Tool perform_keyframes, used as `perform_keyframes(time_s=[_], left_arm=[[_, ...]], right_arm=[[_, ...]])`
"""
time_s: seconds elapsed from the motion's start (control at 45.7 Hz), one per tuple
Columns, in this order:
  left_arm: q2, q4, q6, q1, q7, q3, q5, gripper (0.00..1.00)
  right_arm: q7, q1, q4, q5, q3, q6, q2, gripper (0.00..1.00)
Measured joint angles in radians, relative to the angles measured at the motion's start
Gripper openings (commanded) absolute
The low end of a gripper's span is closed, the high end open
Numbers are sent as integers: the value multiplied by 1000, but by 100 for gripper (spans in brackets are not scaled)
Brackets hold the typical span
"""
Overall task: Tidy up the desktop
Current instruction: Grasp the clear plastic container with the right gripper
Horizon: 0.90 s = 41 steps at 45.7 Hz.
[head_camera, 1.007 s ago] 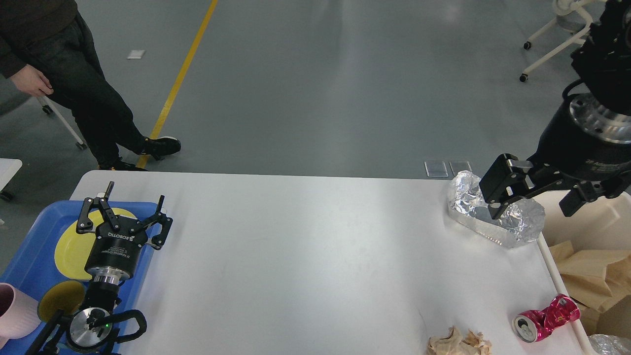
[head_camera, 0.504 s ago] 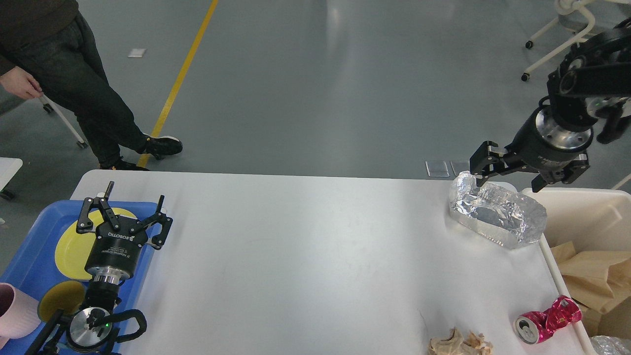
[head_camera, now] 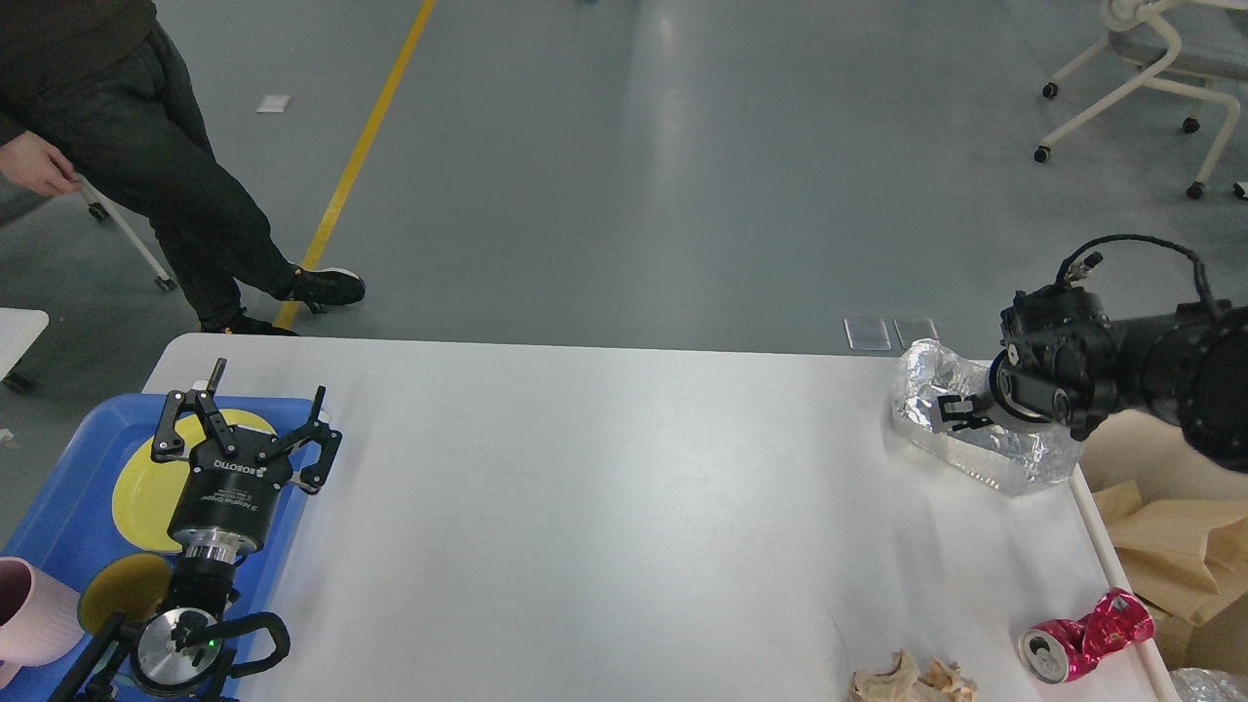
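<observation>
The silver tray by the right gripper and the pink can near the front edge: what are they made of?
The silver tray looks like thin aluminium foil: mirror-bright, wrinkled, walls dented. The pink can looks like thin metal with a glossy metallic print: crushed at the middle, silver top end. The right gripper is at the tray; its fingers are too small to read.

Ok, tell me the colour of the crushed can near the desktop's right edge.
Shiny pink-red, with a silver top end; the crushed can shows best in the head view.
</observation>
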Motion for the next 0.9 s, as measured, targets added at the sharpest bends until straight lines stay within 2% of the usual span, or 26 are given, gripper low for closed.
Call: perform_keyframes(time_s=[0.109, 0.153, 0.219, 0.394, 0.898], left_arm=[[0, 0, 0, 0, -1, 0, 0, 96], [0, 0, 0, 0, -1, 0, 0, 96], [0, 0, 0, 0, -1, 0, 0, 96], [0, 0, 0, 0, -1, 0, -1, 96], [0, 0, 0, 0, -1, 0, -1, 96]], right_arm=[[137, -82, -75, -93, -27, -95, 6, 92], [171, -104, -101, -115, -54, -133, 7, 92], [191, -133, -129, -131, -101, -177, 12, 92], [206, -191, -164, -142, -201, -255, 37, 92], [199, -299, -245, -82, -203, -320, 115, 93]])
